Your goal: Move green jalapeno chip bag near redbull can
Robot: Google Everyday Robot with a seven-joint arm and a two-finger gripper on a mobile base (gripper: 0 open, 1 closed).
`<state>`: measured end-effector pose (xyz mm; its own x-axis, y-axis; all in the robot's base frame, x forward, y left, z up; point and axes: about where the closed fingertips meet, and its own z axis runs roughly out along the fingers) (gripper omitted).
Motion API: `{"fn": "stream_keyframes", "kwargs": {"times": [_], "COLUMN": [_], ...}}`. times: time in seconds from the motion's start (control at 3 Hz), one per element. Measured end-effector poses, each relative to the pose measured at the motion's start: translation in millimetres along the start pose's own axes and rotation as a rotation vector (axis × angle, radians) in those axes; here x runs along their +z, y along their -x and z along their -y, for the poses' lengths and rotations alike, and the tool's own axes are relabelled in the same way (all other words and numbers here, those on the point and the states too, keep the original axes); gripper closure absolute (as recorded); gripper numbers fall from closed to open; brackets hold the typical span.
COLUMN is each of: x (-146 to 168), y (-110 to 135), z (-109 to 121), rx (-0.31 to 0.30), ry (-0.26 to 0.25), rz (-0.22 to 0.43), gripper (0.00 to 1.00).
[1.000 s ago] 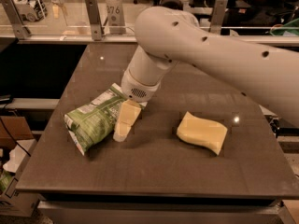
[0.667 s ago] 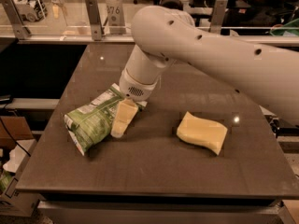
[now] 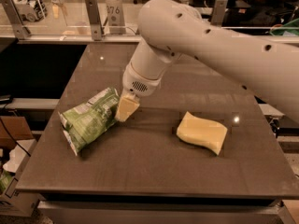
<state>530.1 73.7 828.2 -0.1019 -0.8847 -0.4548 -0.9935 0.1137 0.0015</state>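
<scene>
Green jalapeno chip bag [image 3: 88, 119] grab stage, I'd say: the gripper [image 3: 127, 109] sits low against the bag's right edge, and I can't tell if it's clamped or loose. Bag lies left on the bench [image 3: 140, 171], yellow block [image 3: 202, 132] well off right. No redbull can in sight, so next up is a solid hold, then finding it.

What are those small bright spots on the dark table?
Camera view: glare, likely lamps mirrored in the glossy table, one spot beside the yellow block. Camera view: warm, dim light; soft shadow under the green jalapeno chip bag, with the gripper at its upper end.
</scene>
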Motion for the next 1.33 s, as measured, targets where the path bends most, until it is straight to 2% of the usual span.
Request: {"fn": "stream_keyframes", "kwargs": {"times": [0.33, 0.67, 1.33], "x": [-24.7, -58.2, -107.8], "y": [-10.3, -33.7, -74.6], "z": [10.4, 36.8, 114.6], "rx": [0.030, 0.074, 0.132], "ry": [-0.033, -0.091, -0.207], "rz": [0.018, 0.030, 0.056], "gripper": [0.87, 1.00, 1.00]}}
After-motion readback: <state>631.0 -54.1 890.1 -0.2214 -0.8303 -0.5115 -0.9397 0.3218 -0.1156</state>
